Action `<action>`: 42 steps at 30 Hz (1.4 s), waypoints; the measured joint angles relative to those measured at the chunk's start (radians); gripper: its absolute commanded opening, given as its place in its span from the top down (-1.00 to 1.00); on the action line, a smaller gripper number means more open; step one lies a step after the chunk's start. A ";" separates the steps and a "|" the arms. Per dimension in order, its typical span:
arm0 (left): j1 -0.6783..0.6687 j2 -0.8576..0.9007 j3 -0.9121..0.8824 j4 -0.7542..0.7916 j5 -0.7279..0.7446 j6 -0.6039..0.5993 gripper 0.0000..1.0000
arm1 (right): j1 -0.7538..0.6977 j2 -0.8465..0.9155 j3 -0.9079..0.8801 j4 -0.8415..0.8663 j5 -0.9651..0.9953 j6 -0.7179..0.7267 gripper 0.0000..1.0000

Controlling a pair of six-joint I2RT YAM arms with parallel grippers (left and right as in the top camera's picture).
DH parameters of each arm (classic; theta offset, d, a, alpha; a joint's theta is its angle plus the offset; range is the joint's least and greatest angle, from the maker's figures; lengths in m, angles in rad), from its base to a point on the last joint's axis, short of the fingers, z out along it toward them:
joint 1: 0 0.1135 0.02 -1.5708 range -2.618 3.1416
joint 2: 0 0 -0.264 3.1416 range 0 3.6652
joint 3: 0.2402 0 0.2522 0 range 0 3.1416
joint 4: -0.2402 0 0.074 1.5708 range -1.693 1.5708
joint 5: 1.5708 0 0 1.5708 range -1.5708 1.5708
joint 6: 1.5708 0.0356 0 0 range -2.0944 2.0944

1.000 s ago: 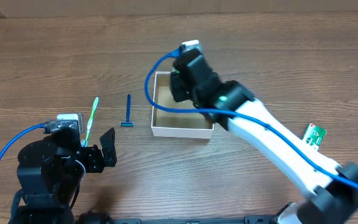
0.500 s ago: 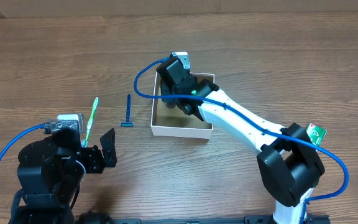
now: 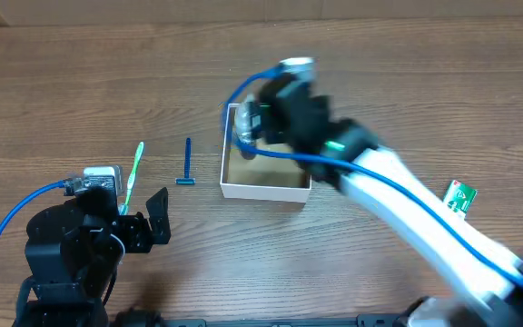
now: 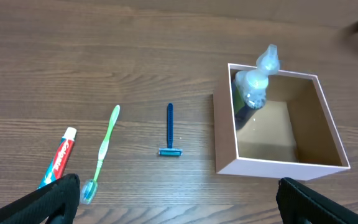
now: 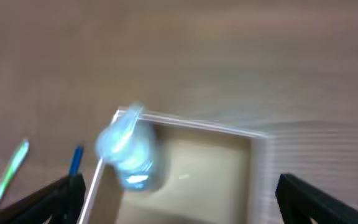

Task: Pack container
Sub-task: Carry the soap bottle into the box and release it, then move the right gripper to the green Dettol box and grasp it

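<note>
The container (image 3: 263, 190) is a shallow white box with a tan inside, in the middle of the table; it also shows in the left wrist view (image 4: 278, 167) and the right wrist view (image 5: 194, 125). A pale blue translucent item (image 4: 253, 84) is inside against the left wall, its top above the rim, blurred (image 5: 127, 152). My right gripper (image 5: 179, 200) hangs open just above the container (image 3: 263, 116), holding nothing. Well to the left of the box, my left gripper (image 4: 179, 200) stands open and empty, high over the table (image 3: 154, 221).
A green toothbrush (image 3: 133, 173) and a blue razor (image 3: 187, 163) lie left of the container. A toothpaste tube (image 4: 58, 160) lies beside the toothbrush. A green-and-white packet (image 3: 458, 197) lies at the right. The right arm stretches across the table's right half.
My right gripper has opened and let go of the pale blue item, which now sits in the container's left side. The right arm has swung. The left arm has not moved.
</note>
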 measured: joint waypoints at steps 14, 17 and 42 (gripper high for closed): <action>0.000 0.000 0.000 0.002 0.000 0.000 -1.00 | -1.164 -0.075 -0.320 -0.286 -0.292 0.018 -1.00; 0.000 0.000 0.000 0.014 0.000 0.000 -1.00 | -1.167 0.039 -0.395 -0.233 -0.325 -0.089 -1.00; 0.000 0.000 0.000 0.015 0.000 0.000 -1.00 | -1.167 0.261 -0.401 -0.117 -0.438 -0.240 -0.26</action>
